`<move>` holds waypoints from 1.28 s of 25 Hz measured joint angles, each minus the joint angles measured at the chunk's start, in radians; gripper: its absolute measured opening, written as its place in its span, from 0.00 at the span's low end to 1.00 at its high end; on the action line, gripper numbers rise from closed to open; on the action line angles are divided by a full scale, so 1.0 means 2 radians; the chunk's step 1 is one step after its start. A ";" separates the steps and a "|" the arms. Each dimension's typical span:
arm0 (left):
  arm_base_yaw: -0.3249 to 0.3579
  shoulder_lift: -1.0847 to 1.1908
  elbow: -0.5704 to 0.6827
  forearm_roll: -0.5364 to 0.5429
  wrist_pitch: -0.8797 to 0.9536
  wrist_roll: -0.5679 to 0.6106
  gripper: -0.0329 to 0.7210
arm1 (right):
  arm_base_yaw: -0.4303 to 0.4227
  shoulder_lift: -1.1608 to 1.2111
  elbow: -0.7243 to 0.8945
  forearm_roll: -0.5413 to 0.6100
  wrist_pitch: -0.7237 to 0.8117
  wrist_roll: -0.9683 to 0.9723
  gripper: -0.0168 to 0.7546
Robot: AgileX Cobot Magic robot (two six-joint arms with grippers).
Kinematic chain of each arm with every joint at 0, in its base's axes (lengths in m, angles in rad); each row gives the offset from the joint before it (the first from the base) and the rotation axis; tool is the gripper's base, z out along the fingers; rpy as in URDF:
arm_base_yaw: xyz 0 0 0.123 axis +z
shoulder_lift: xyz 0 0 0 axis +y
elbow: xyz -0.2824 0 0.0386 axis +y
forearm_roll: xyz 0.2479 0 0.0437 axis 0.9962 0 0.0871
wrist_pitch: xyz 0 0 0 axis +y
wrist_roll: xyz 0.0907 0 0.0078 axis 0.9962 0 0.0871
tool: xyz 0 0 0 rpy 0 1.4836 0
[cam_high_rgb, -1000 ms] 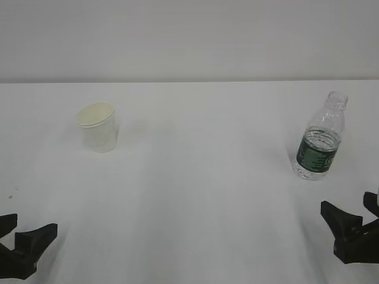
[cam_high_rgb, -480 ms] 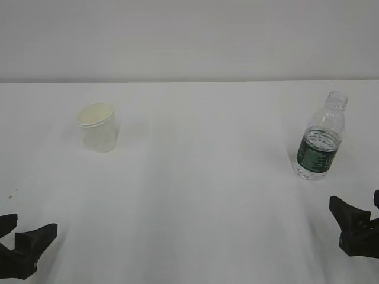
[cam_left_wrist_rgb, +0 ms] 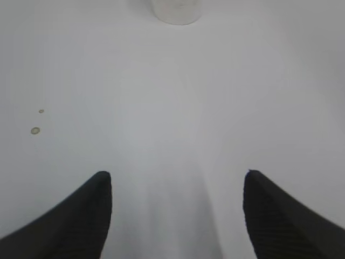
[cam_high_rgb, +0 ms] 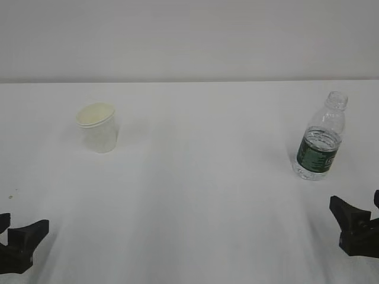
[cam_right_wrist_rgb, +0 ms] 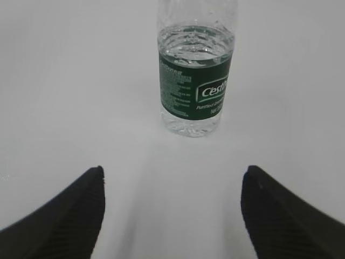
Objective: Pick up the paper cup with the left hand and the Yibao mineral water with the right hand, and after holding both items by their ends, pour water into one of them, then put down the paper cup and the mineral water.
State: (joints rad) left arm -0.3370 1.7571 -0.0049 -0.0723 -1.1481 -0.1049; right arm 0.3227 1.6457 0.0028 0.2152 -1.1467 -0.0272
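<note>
Both your grippers, left gripper (cam_left_wrist_rgb: 175, 186) and right gripper (cam_right_wrist_rgb: 172, 181), are wide open and empty. The paper cup (cam_high_rgb: 98, 127) probably crushes easily, so grab low; the Yibao mineral water (cam_right_wrist_rgb: 195, 75) looks slick, so take its base.

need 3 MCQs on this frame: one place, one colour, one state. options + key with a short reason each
1. Where does the paper cup stand on the table in the exterior view?
A. far left
B. centre
C. beside the bottle

2. What colour is the label band on the Yibao mineral water?
A. red
B. dark green
C. blue

3. How is the right gripper?
A. shut on the bottle
B. open, holding nothing
C. shut on the cup

Key:
1 A: the cup sits far left, well apart from the bottle at right.
2 B: the right wrist view shows a dark green band.
3 B: jaws spread, with the bottle standing free ahead of them.
</note>
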 joint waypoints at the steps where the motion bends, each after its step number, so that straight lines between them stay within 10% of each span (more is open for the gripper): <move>1: 0.000 0.000 0.000 -0.005 0.000 0.000 0.76 | 0.000 0.000 0.000 0.000 0.000 0.000 0.79; 32: 0.000 0.000 0.000 -0.061 0.000 0.000 0.76 | 0.000 0.082 -0.055 0.008 -0.001 0.001 0.79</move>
State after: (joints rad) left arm -0.3370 1.7571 -0.0049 -0.1947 -1.1481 -0.1049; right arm 0.3227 1.8096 -0.1073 0.2304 -1.1489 -0.0254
